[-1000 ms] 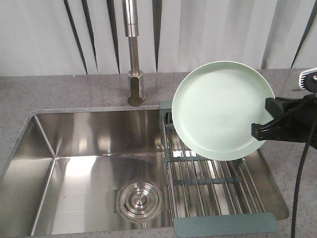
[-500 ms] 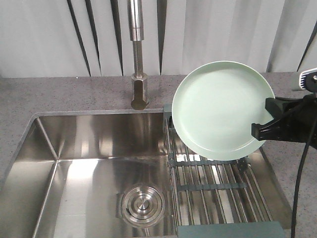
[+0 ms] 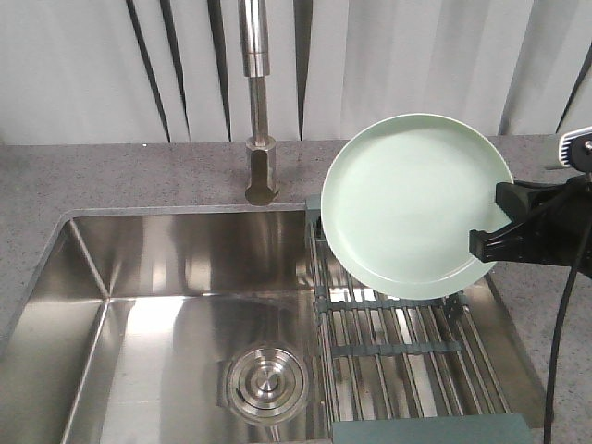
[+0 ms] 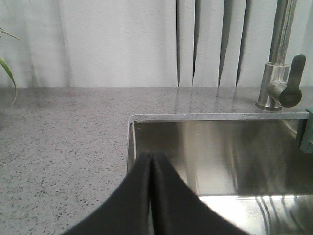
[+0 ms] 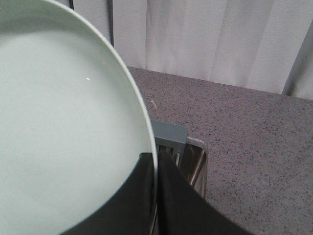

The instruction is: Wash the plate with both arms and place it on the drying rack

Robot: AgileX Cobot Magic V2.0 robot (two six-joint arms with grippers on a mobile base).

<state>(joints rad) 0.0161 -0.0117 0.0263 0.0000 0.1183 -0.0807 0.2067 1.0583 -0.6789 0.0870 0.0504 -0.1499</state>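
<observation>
The right gripper's (image 5: pixel 155 160) two black fingers (image 5: pixel 181 205) are clamping the rim of the plate (image 5: pixel 63 122), one finger lying on the pale green face and the other behind the edge. The left gripper's (image 4: pixel 150 159) fingers are pressing flat against each other with nothing between them, and they are pointing toward the sink (image 4: pixel 220 147). In the front view the right gripper (image 3: pixel 481 245) is reaching in from the sink's right side and holding the plate (image 3: pixel 412 199) up on a tilt, its face turned toward that camera, above the far end of the drying rack (image 3: pixel 398 361). Whether the plate's lower edge is touching the rods cannot be told. The rack is lying across the right part of the sink (image 3: pixel 166 268), and a round steel drain strainer (image 3: pixel 268 381) is sitting in the sink's floor. A faucet (image 3: pixel 259 120) is standing behind the sink on the speckled grey countertop (image 3: pixel 139 176). Only the front view is showing the strainer, a cable (image 3: pixel 560 351) and a grey-white camera module (image 3: pixel 575 148) to the right of the sink. Only the left wrist view is showing a green leaf (image 4: pixel 7 68) far left of the sink. The right wrist view is catching just a corner of the rack's (image 5: pixel 168 137) grey-green end bar.
</observation>
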